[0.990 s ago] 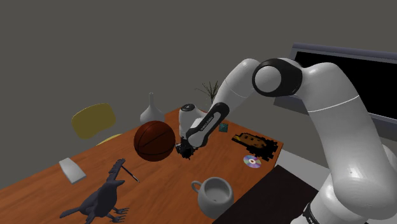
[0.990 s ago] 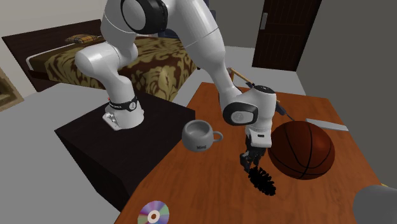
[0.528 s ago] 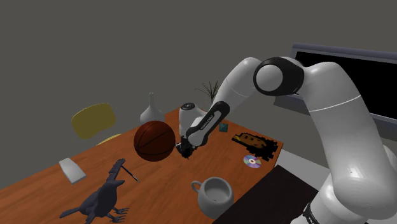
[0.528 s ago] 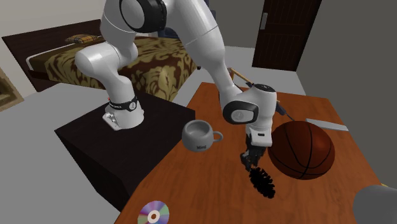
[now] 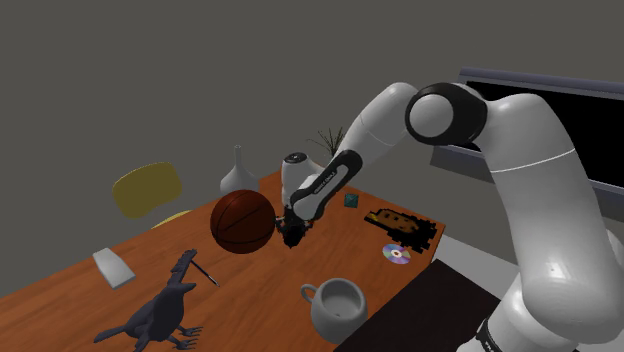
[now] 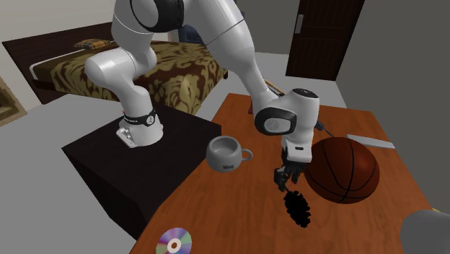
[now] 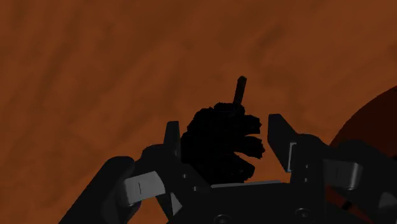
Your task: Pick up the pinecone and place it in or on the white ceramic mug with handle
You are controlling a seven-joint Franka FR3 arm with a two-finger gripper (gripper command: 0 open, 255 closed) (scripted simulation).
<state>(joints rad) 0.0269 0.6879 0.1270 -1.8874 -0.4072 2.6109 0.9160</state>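
The pinecone (image 7: 219, 143) is black and spiky, with a short stem pointing away from the hand. My gripper (image 7: 224, 127) is shut on it, one finger on each side. In the shoulder view the gripper (image 5: 291, 232) hangs just over the wooden table (image 5: 250, 290), close beside a basketball (image 5: 242, 222). In the second exterior view the pinecone (image 6: 297, 208) hangs below the gripper (image 6: 283, 180). The pale mug (image 5: 338, 305) with a handle stands upright near the table edge by the stand. That mug (image 6: 223, 153) is to the second exterior view's left of the gripper.
The basketball (image 6: 342, 169) sits right beside the gripper. A dark bird figure (image 5: 155, 315), a pen (image 5: 205, 271), a white flat device (image 5: 113, 267), a CD (image 5: 397, 254), a grey vase (image 5: 237, 172) and a patterned item (image 5: 400, 222) lie on the table. A yellow chair (image 5: 147, 190) stands beyond it.
The gripper has risen a little with the pinecone clasped in it, and the forearm has swung slightly upward. The mug and the basketball have stayed put.
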